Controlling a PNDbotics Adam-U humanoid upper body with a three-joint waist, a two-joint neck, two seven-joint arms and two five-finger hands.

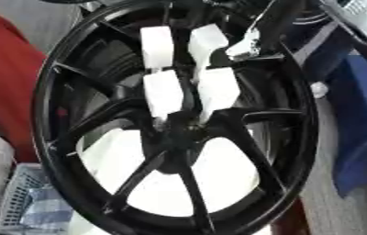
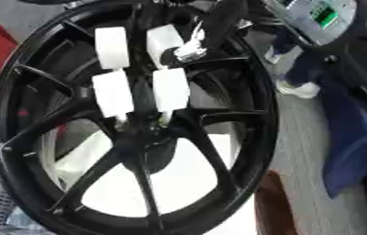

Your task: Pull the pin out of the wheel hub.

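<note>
**Inspector:** Main risk at this station: a slip off the pin. The right hand (image 1: 164, 92) comes in from the upper right across the face of the black multi-spoke alloy wheel (image 1: 62, 137). Its white tip is right at the wheel hub (image 1: 179, 133). I see no hold on anything.

**Assessor:** And the pin itself?

**Inspector:** Not made out. The hub centre is dark and the fingertips end right at it, so the pin, if seated there, is hidden or lost against the black. My judgement is that closing on it blind could catch a spoke root instead.

**Assessor:** Other hazards?

**Inspector:** A pull that is off the pin's axis could jam it in its bore. The wheel lies face up, and what props it does not show. A hard tug might rock it or tip it toward the robot.

**Assessor:** The left hand?

**Inspector:** Absent from both views, so nothing visibly steadies the rim.

**Assessor:** Condition of the wheel?

**Inspector:** Glossy black, with slender paired spokes, a deep rim and a pale surface showing through the lower openings. No visible damage.
</note>
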